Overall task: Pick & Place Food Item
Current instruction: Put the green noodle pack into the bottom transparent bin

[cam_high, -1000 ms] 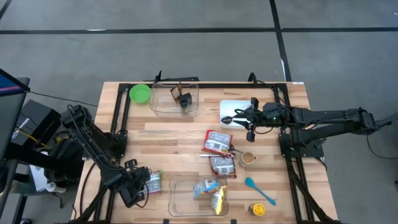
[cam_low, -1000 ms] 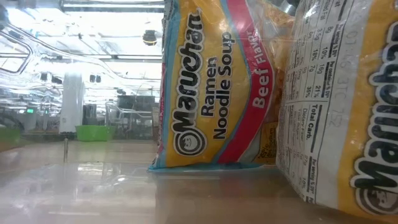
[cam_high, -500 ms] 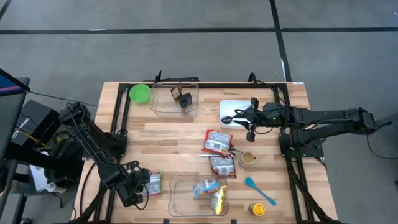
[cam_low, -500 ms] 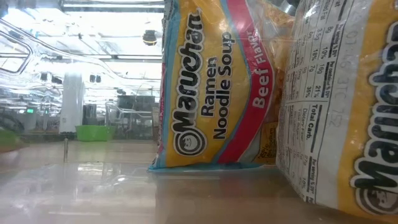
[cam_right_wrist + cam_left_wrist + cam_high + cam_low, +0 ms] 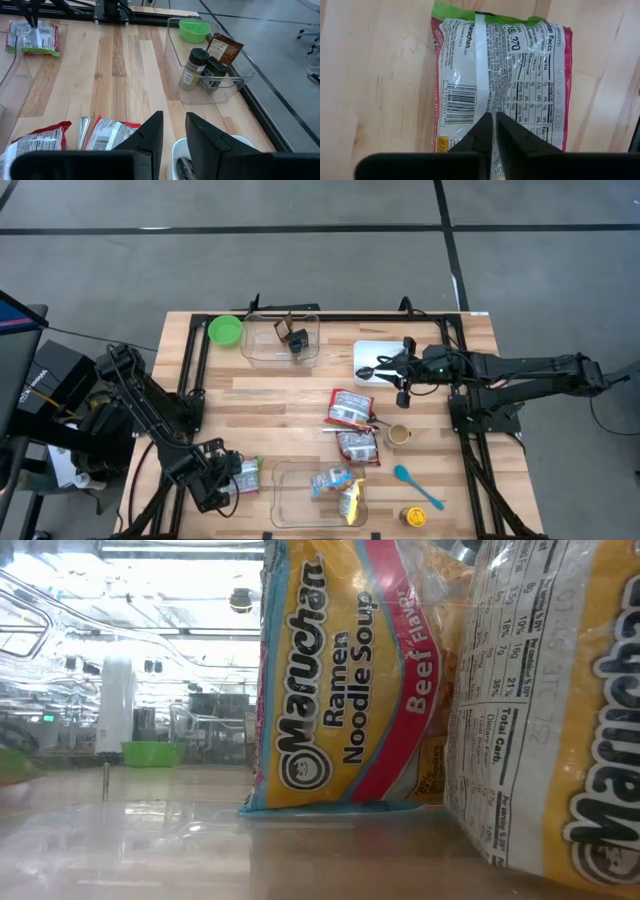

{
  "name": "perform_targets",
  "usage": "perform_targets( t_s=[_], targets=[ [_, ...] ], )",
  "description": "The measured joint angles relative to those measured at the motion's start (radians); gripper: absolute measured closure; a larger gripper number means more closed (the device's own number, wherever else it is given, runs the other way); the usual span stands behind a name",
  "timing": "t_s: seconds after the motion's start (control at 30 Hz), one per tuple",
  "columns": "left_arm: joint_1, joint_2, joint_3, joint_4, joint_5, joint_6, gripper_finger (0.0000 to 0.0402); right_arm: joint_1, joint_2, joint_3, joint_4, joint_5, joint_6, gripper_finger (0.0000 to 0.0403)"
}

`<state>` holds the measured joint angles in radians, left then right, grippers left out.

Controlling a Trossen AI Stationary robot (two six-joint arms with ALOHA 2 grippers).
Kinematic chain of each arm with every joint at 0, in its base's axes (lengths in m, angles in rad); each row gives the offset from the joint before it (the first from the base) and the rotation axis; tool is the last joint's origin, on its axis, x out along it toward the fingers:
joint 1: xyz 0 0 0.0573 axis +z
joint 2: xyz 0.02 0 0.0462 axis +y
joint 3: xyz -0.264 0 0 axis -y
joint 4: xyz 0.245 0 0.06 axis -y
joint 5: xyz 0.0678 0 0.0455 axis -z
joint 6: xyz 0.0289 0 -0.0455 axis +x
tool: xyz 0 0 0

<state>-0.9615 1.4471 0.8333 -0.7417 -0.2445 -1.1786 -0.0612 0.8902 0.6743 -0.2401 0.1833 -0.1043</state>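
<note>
A ramen packet point(image 5: 505, 75) with a green end lies back side up on the wood near the table's near left corner point(image 5: 247, 473). My left gripper point(image 5: 494, 116) stands over it, pointing steeply down, shut above its back seam. It also shows far off in the right wrist view, over the same packet point(image 5: 34, 36). My right gripper point(image 5: 173, 120) hovers open at the far right point(image 5: 385, 367), above a white plate point(image 5: 372, 348), with nothing between its fingers. My left gripper is shut on nothing above the packet's white back seam point(image 5: 486, 95), about halfway along the packet. The fingers come steeply from above. The packet lies flat on the table.
Two ramen packets point(image 5: 349, 407) point(image 5: 357, 446), a metal spoon point(image 5: 340, 430) and a cup point(image 5: 399, 434) lie mid-table. The near clear bin point(image 5: 290, 505) holds ramen packets point(image 5: 340, 680). The far bin point(image 5: 262, 350) holds jars. A green bowl point(image 5: 225, 330), blue spoon point(image 5: 417, 486) and yellow jar point(image 5: 413, 517) stand around.
My left gripper has tipped a little over the green-ended packet, staying at the near left corner. The packet lies where it was.
</note>
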Motion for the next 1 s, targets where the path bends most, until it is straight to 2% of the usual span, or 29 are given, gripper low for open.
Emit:
perform_targets(
  t_s=[0.1,0.3,0.4,0.5,0.8,1.0],
  targets=[
    [0.0,0.0,0.0,-0.013,0.042,0.0,0.0352,0.0,0.0,0.0,0.0,0.0,0.0,0.0326],
    [0.0,-0.001,0.0,-0.061,0.212,-0.058,0.029,0.0,0.0,0.0,0.0,0.0,0.0,0.0326],
    [0.0,-0.001,0.0,-0.062,0.287,-0.095,0.0271,0.0,0.0,0.0,-0.004,0.0,0.0,0.0326],
    [-0.004,-0.001,0.0,-0.062,0.316,-0.111,0.026,0.0,0.0,0.0,-0.012,0.0,0.0,0.0326],
    [-0.033,-0.001,0.001,-0.08,0.318,-0.11,0.0263,0.0,0.0,0.0,-0.014,0.0,0.0,0.0326],
    [-0.064,-0.001,0.001,-0.1,0.219,-0.136,0.0249,0.0,0.0,0.0,-0.014,0.0,0.0,0.0326]
  ],
)
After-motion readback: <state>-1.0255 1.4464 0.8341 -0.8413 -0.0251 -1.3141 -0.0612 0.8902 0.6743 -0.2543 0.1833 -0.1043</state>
